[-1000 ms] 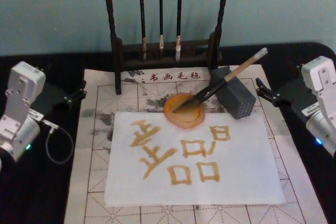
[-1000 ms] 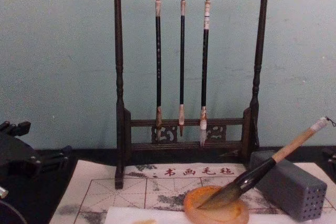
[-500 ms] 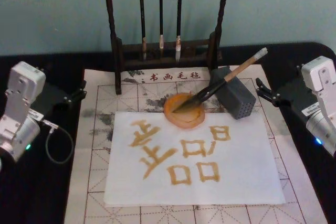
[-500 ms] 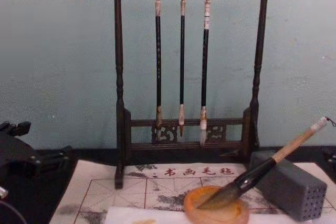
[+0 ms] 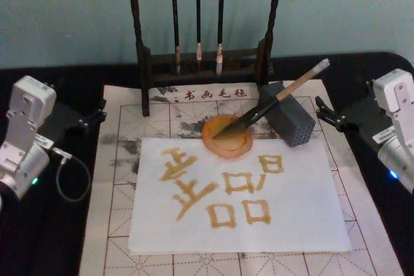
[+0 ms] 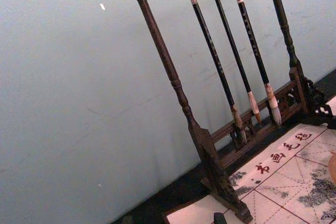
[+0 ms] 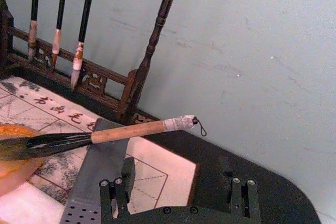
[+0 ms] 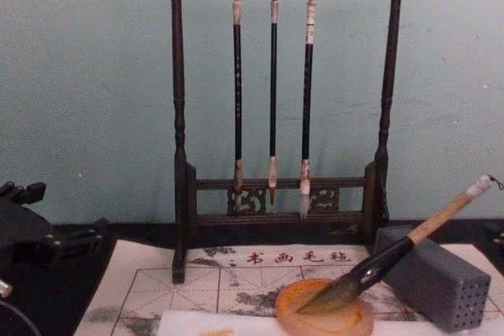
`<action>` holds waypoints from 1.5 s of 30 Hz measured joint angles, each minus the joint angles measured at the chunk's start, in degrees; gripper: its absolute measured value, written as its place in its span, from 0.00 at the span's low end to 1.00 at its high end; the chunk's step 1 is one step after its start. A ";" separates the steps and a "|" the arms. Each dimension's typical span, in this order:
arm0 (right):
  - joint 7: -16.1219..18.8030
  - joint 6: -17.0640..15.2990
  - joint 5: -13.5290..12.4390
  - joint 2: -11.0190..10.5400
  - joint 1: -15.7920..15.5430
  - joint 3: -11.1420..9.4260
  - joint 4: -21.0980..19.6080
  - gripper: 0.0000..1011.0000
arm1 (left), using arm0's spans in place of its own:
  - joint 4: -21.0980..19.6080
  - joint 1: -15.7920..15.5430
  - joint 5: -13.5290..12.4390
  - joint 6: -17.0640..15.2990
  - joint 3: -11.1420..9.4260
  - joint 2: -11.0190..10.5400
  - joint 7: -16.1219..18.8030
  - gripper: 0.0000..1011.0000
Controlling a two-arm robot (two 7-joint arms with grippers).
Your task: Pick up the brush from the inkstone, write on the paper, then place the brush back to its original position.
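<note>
Right gripper (image 5: pixel 320 110) rests at the right side of the black table (image 5: pixel 65 237), just off the felt mat (image 5: pixel 116 224), with its fingers apart and nothing between them. It stands near the grey block (image 5: pixel 291 121) without touching it. Left gripper (image 5: pixel 100 111) sits at the left edge of the mat, fingers likewise apart and empty, well away from the task items.

Brush (image 5: pixel 272 103) lies unattended. Its dark bristles rest inside the inkstone (image 5: pixel 223 152), and its handle leans tilted across the top of the grey perforated block, the white end cap raised toward the right rear.

Inkstone stands at the far edge of the paper (image 5: pixel 291 211), overlapping that edge. Paper lies flat on the red-gridded mat and bears several amber-yellow characters across its middle.

Behind the mat stands a dark wooden rack (image 8: pixel 179 155) with three thin brushes (image 8: pixel 272 92) hanging upright from its top bar, tips clear of the lower rail.
</note>
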State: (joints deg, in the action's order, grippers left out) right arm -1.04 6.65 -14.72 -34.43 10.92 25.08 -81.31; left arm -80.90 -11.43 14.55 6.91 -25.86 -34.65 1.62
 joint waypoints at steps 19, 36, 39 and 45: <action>12.00 -13.86 -20.79 3.01 -3.74 -9.35 -4.86 0.99 | 0.00 0.00 0.00 0.00 0.00 0.00 0.00 0.99; 9.54 -28.94 -39.60 10.30 -1.32 -15.56 -3.36 0.99 | 0.00 0.00 0.00 0.00 0.00 0.00 0.00 0.99; 7.93 -30.60 -42.43 11.84 -0.02 -16.10 -2.13 0.99 | 0.00 0.00 0.00 0.00 0.00 0.00 0.00 0.99; 6.16 -31.93 -45.45 13.62 2.04 -16.32 -0.01 0.99 | 0.00 0.00 0.00 0.00 0.00 0.00 0.00 0.99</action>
State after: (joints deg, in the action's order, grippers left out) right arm 5.12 -25.28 -60.18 -20.81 12.96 8.75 -81.32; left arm -80.90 -11.43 14.55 6.90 -25.86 -34.65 1.62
